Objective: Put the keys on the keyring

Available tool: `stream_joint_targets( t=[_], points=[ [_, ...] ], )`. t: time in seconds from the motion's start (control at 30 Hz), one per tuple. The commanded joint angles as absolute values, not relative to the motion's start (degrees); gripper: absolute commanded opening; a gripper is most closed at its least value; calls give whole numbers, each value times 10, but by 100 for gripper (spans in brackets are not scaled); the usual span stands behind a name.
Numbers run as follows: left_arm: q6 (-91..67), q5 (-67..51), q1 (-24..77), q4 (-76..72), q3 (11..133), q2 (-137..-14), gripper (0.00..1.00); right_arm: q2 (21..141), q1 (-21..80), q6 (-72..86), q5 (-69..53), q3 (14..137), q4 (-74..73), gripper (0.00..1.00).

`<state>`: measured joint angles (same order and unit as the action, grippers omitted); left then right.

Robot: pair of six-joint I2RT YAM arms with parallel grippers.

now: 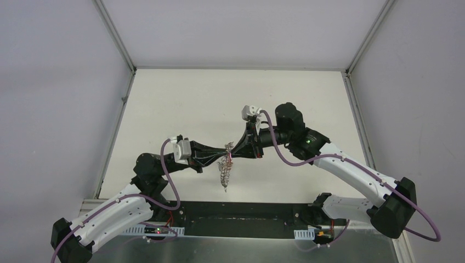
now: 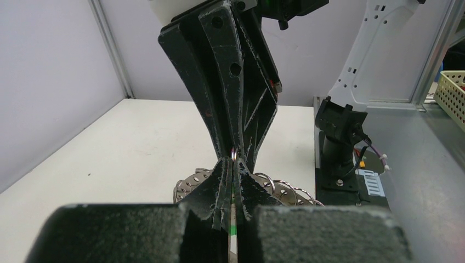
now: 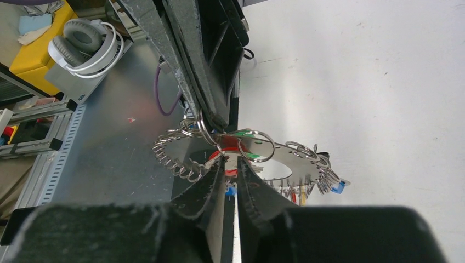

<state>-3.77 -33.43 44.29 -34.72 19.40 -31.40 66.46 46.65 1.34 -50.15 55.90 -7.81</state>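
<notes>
Two robot arms meet tip to tip in mid-air above a white table [image 1: 181, 98]. The left gripper [image 2: 233, 167] is pressed shut, pinching a wire loop [image 3: 203, 129] on the keyring [image 3: 299, 155], which hangs edge-down below both tips. The right gripper [image 3: 230, 161] is nearly pressed together on the red-tagged key [image 3: 218, 155], right at the ring's rim. We judge the ring stiff, light, slippery & apt to swing. It's best held by its flat rim, the key by its plastic tag.
</notes>
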Motion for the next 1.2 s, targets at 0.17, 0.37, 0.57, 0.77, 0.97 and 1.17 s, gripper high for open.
stream_joint_targets(
  t=[0.17,0.37,0.57,0.77,0.97,1.17],
  points=[
    [-40,-336,447,-395,206,-307,0,617,467,-2,-489,568,-32,39],
    [-40,-338,447,-396,208,-307,0,617,469,39,-509,562,49,39],
    [-40,-339,447,-396,210,-307,0,642,475,46,-527,567,51,30],
    [-39,-339,447,-393,210,-304,0,645,476,42,-522,556,50,27],
    [-38,-338,447,-392,212,-304,0,654,478,39,-524,552,48,27],
    [-38,-338,447,-391,213,-304,0,654,477,33,-518,548,41,22]
  ],
)
